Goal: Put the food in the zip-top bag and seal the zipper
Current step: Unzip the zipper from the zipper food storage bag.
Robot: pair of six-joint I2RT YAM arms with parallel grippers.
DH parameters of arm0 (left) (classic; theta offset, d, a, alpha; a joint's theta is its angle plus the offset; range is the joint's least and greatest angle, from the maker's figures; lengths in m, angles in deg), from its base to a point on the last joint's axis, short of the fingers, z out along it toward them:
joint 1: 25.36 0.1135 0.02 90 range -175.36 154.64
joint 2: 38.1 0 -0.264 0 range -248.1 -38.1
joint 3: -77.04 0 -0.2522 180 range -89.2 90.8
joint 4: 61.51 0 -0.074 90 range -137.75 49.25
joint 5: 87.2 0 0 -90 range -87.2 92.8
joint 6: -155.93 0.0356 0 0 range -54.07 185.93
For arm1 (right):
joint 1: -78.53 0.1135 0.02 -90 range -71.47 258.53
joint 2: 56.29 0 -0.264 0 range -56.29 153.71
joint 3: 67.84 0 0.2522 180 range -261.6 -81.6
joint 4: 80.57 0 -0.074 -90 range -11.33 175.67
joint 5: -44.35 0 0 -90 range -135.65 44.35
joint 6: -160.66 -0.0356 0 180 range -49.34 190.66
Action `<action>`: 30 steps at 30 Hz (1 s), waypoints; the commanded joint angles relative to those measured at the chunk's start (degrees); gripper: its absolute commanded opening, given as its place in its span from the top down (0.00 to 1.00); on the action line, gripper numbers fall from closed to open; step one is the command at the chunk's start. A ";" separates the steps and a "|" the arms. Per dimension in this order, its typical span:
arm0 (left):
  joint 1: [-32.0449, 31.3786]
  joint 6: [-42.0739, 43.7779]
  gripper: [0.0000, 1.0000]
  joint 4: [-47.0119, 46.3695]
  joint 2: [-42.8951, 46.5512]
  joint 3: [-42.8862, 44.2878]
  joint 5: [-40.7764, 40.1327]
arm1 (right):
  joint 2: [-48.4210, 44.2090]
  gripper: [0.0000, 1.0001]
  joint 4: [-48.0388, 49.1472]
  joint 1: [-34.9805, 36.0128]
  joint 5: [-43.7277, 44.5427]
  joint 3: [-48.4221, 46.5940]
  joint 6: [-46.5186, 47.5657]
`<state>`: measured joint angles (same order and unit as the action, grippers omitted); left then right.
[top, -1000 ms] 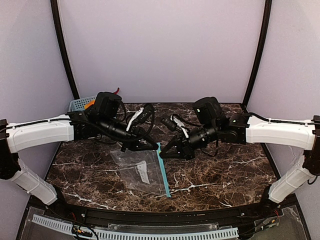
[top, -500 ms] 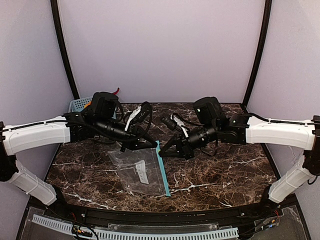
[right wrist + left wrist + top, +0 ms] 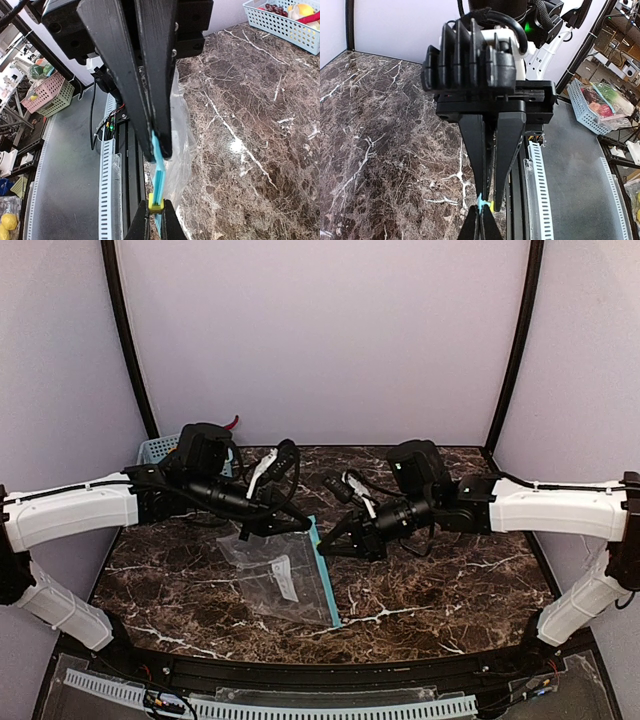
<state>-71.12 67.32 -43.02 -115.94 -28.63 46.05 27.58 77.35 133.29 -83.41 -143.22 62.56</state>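
Pinching the zipper (image 3: 325, 585) at its far end, the left tool (image 3: 300, 527) has its two fingers pressed together on the light teal strip, with no gap showing between them. The right tool (image 3: 323, 549) meets it almost tip to tip just beside it. It is likewise clamped down on the same strip, right at a small yellow slider (image 3: 155, 202) that sits on the teal edge. From the right wrist camera the strip runs straight from the yellow piece between that tool's fingertips up to the left tool's tips. The clear bag (image 3: 272, 575) hangs off the strip on its left side, and most of it lies flat on the dark marbled bench (image 3: 450, 580) with faint white print facing up. The near end of the zipper rests on the bench towards the arm bases. The food (image 3: 280, 10) is in a light blue basket (image 3: 156, 448) at the far left corner of the bench, well apart from the bag. Dark purple grapes, a yellow piece and something red can be made out in it.
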 commanded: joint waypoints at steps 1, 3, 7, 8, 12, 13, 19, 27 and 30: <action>1.84 -0.67 0.99 -2.65 3.36 -0.71 -1.53 | -0.98 1.00 -0.91 0.43 1.70 2.90 -1.35; 2.16 -0.88 0.99 -2.77 3.47 -0.80 -1.69 | -1.04 1.00 -0.66 0.43 1.97 3.42 -1.56; 2.70 -1.09 0.99 -3.22 3.59 -0.80 -1.64 | -0.90 1.00 -0.24 0.43 2.37 4.34 -2.00; 2.87 -1.12 0.99 -3.30 3.67 -0.81 -1.61 | -0.89 1.00 -0.21 0.43 2.61 4.52 -2.09; 3.65 -2.62 0.99 -3.78 4.11 -1.01 -1.58 | -1.16 1.00 0.42 0.43 3.12 5.45 -2.43; 3.94 -2.88 0.99 -3.82 4.11 -1.06 -1.63 | -1.17 1.00 0.63 0.43 3.13 5.70 -2.57; 5.18 -3.61 0.99 -4.16 4.42 -1.12 -2.03 | -1.51 1.00 1.02 0.43 2.92 6.94 -3.18; 6.58 -4.13 0.99 -4.45 4.94 -1.25 -2.72 | -1.57 1.00 1.60 0.43 2.55 8.26 -3.79; 7.00 -4.22 0.99 -4.47 5.17 -1.32 -2.84 | -1.51 1.00 1.70 0.43 2.35 8.42 -3.86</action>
<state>-65.74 63.65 -44.00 -113.60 -29.59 45.00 26.88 82.58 133.29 -80.37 -136.62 59.33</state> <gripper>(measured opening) 0.010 0.042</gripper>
